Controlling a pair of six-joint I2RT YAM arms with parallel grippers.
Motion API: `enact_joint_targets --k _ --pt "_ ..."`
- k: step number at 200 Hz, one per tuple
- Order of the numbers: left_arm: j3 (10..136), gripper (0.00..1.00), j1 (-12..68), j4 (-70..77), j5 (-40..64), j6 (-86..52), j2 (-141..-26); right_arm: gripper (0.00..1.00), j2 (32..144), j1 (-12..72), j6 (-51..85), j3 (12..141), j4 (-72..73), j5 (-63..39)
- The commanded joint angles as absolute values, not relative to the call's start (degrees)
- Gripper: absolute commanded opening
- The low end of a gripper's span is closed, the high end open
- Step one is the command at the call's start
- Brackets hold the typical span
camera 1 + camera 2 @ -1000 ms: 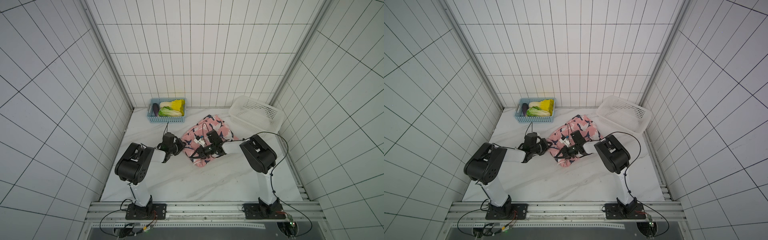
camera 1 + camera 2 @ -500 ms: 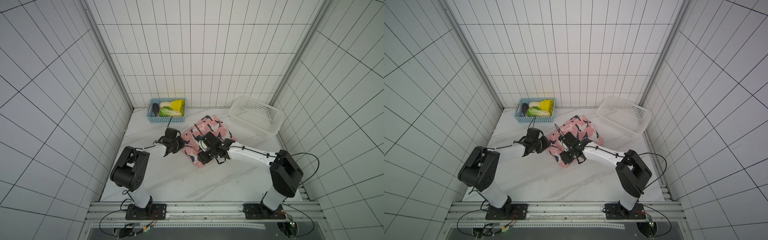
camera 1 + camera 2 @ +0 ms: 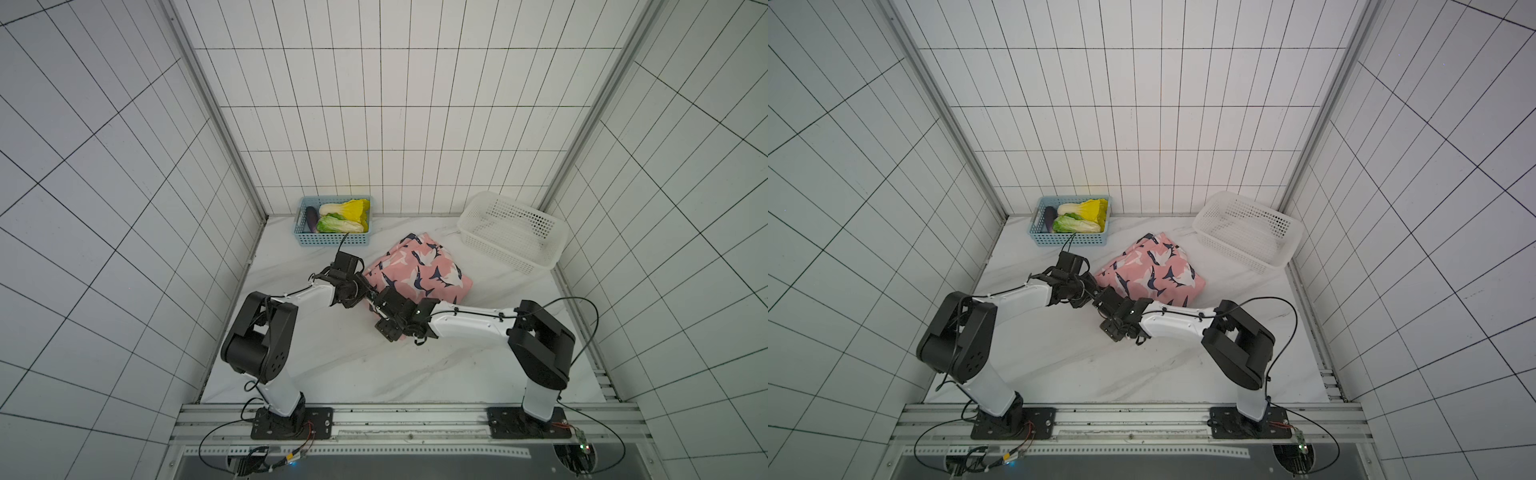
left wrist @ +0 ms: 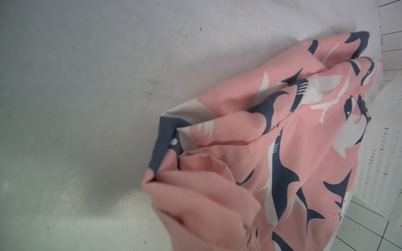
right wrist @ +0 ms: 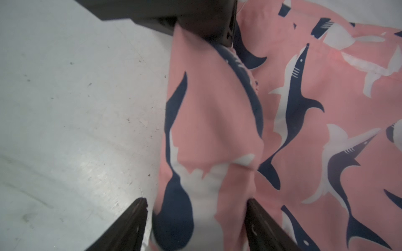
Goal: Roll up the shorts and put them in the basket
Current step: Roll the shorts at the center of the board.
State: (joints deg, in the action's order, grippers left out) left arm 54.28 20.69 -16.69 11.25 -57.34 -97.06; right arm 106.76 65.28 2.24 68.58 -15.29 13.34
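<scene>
The pink shark-print shorts (image 3: 419, 270) (image 3: 1154, 272) lie bunched in the middle of the table, with their near edge turned over into a thick fold (image 5: 208, 130). My left gripper (image 3: 365, 291) (image 3: 1090, 291) is at the left end of that fold. Its black body (image 5: 206, 19) shows in the right wrist view with fabric coming out of it, so it is shut on the shorts. In the left wrist view, cloth (image 4: 217, 195) hides the jaws. My right gripper (image 5: 195, 201) (image 3: 376, 307) stands open, its fingers (image 5: 130, 226) either side of the fold.
A blue basket (image 3: 334, 240) holding cabbages and an eggplant stands at the back left. A white mesh basket (image 3: 513, 245) stands at the back right, close to the shorts. Tiled walls close in three sides. Bare marble table (image 3: 353, 365) lies in front of the arms.
My right gripper has opened and let go of the fold it held. The right arm has turned its gripper at the shorts' near edge. The left gripper stays shut on the cloth.
</scene>
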Motion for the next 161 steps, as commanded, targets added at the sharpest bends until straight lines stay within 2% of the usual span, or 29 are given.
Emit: enact_joint_targets --k 1,8,20,28,36,40,55,61,67,83,115,142,161 --pt "55.98 0.0 21.02 -17.93 13.04 -59.43 -98.03 0.66 108.72 65.48 2.37 69.84 -11.27 17.13" --pt "56.15 0.0 21.09 -18.09 13.1 -59.49 -98.12 0.56 109.42 65.43 2.37 70.08 -11.74 16.94" --pt "56.33 0.0 21.08 -18.3 12.84 -59.38 -97.94 0.28 109.78 65.15 2.47 69.94 -12.38 15.47" --pt "56.49 0.0 20.98 -18.37 12.83 -59.01 -97.81 0.13 109.71 64.69 2.82 69.49 -12.68 13.63" --pt "56.81 0.0 20.9 -18.54 12.75 -58.29 -97.59 0.05 109.5 64.07 3.38 69.0 -12.9 11.09" --pt "57.0 0.08 20.88 -18.64 12.7 -57.71 -97.45 0.0 109.23 63.55 3.6 68.76 -13.0 9.09" --pt "58.01 0.49 20.74 -20.11 11.84 -55.69 -96.61 0.0 108.06 61.05 6.16 67.18 -12.57 0.9" --pt "58.38 0.6 20.59 -20.99 11.34 -54.87 -96.18 0.0 107.83 59.65 7.34 66.5 -11.95 -3.59" --pt "58.62 0.66 20.48 -21.75 10.81 -54.04 -95.61 0.0 107.74 58.18 8.69 65.84 -11.14 -8.19" --pt "58.14 0.75 20.05 -23.02 8.62 -52.49 -93.1 0.0 108.62 54.59 12.34 64.68 -8.96 -17.6" --pt "50.84 0.79 18.91 -17.67 6.33 -50.9 -84.4 0.0 109.89 49.85 19.6 61.23 -0.76 -32.36" --pt "42.69 0.89 18.58 -8.32 7.83 -51.76 -79.63 0.0 111.5 47.53 24.82 59.04 5.37 -39.21" --pt "38.68 0.9 17.79 0.05 12.46 -53.33 -81.48 0.0 113.12 46.48 28.67 57.27 10.19 -42.77"
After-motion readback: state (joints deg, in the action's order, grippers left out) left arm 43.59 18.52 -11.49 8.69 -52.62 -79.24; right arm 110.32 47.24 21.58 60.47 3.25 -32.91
